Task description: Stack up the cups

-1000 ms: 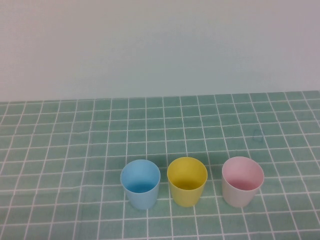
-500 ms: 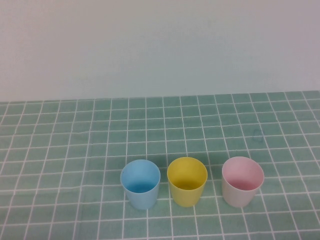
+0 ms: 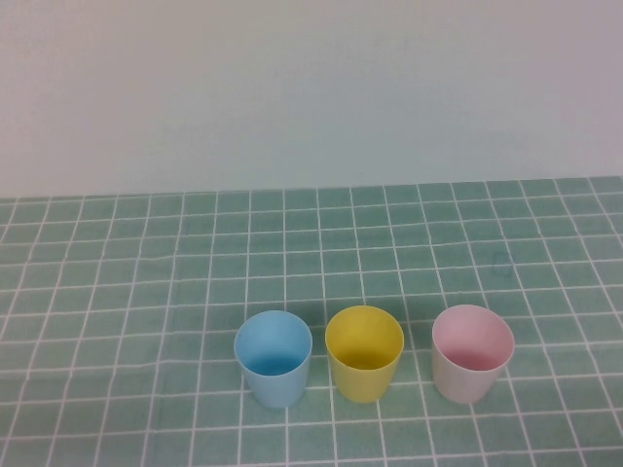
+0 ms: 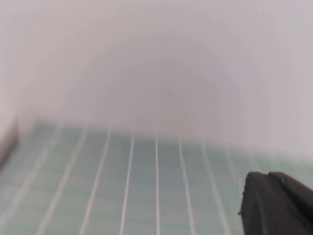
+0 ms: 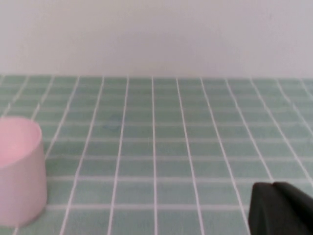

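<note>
Three upright cups stand in a row near the table's front edge in the high view: a light blue cup on the left, a yellow cup in the middle, a pale pink cup on the right, each apart from the others. The pink cup also shows in the right wrist view. Neither arm appears in the high view. My left gripper is shut with nothing in it, high over the cloth. My right gripper is shut and empty too, off to the side of the pink cup.
A green cloth with a white grid covers the table. A plain pale wall rises behind it. A pale blurred object sits at the edge of the left wrist view.
</note>
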`<state>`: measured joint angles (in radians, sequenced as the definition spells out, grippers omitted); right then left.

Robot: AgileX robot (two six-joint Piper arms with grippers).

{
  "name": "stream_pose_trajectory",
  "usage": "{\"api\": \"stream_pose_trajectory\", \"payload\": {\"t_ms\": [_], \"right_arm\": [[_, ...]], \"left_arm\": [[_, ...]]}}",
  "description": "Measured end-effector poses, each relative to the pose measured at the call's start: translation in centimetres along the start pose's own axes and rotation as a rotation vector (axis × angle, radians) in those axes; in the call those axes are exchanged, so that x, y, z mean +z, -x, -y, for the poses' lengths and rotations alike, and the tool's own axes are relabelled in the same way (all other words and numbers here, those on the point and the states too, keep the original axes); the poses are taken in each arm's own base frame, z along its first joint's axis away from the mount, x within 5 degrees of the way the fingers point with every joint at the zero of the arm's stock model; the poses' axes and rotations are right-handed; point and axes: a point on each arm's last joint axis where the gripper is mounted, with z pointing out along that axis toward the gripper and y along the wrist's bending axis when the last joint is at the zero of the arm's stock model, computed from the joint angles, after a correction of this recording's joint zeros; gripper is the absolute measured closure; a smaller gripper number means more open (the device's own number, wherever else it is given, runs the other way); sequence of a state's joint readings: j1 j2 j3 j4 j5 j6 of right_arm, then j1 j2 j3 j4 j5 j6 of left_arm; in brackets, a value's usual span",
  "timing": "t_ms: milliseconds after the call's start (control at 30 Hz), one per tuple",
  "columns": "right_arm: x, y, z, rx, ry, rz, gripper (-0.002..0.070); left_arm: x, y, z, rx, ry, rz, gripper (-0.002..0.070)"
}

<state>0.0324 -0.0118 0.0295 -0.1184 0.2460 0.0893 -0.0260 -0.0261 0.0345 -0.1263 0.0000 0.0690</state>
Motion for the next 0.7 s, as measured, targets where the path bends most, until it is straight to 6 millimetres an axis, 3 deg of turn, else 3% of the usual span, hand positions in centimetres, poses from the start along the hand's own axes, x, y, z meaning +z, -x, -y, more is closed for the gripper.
{"api": "stream_pose_trajectory", "payload": {"t_ms": [133, 267, 400, 700], "right_arm": [[-0.1, 1.5, -0.1, -0.005, 0.014, 0.166, 0.0678], [-0.4, 2.5, -0.2, -0.016, 0.023, 0.284, 0.0678], [-0.5, 2.9, -0.3, -0.021, 0.026, 0.321, 0.0678], [-0.6, 3.1, -0.3, -0.033, 0.026, 0.35, 0.0678]], "left_arm": [[-0.2, 1.9, -0.2, -0.016, 0.016, 0.213, 0.0676], [-0.3, 2.5, -0.2, -0.003, 0.022, 0.274, 0.0676], [-0.4, 2.6, -0.2, -0.001, 0.023, 0.291, 0.0676], [-1.2, 4.6, -0.4, -0.032, 0.034, 0.528, 0.0676]]}}
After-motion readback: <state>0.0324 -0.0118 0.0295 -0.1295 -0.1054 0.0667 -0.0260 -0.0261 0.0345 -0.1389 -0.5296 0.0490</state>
